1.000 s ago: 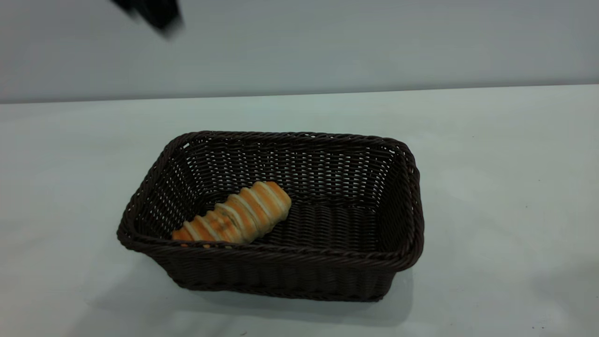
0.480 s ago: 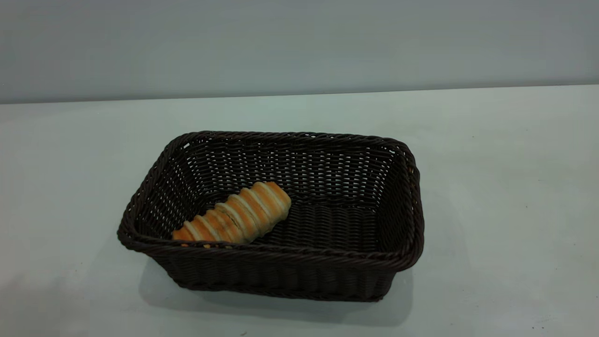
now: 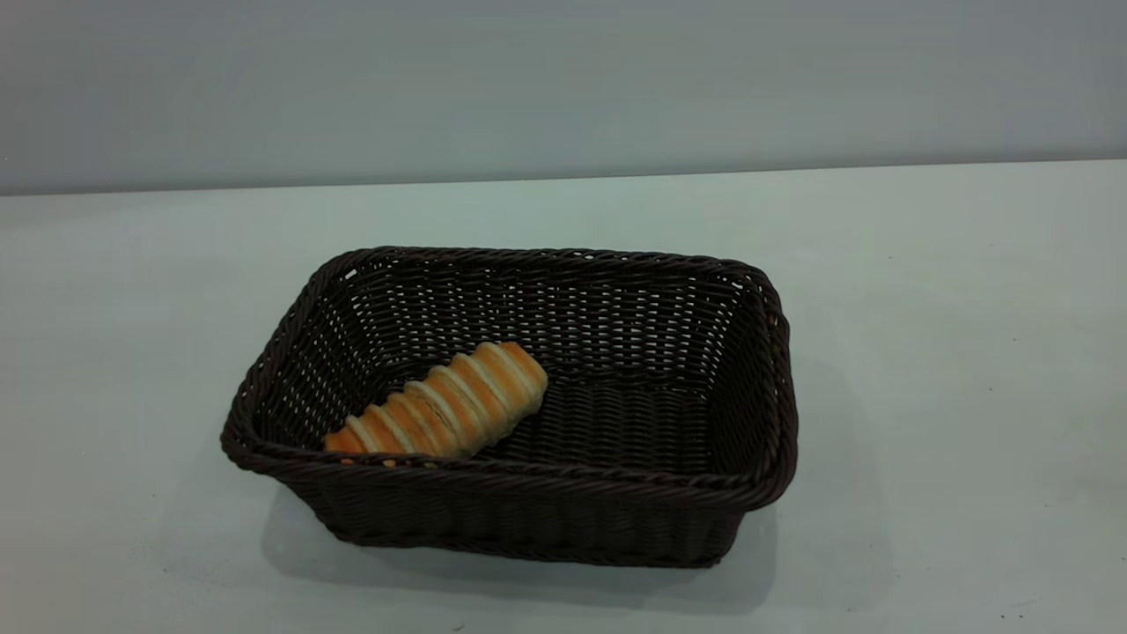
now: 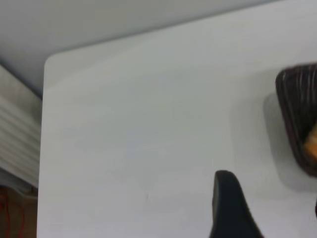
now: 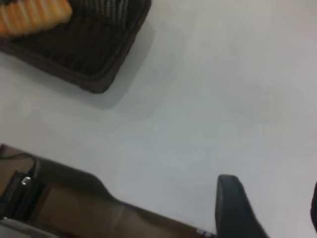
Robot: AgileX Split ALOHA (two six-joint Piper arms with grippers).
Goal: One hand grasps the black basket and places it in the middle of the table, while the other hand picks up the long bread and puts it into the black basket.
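basket (image 3: 563, 493) mid-tabletop (image 3: 924, 352) | bread (image 3: 445, 407) inside basket, at its left-front corner | left tool (image 4: 270, 208) above bare tabletop beside basket, fingers apart | right tool (image 5: 270, 210) off basket, fingers apart

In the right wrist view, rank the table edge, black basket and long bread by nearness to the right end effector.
1. Table edge, just beside the right end effector.
2. Black basket, farther across the tabletop.
3. Long bread, inside the basket, farthest.
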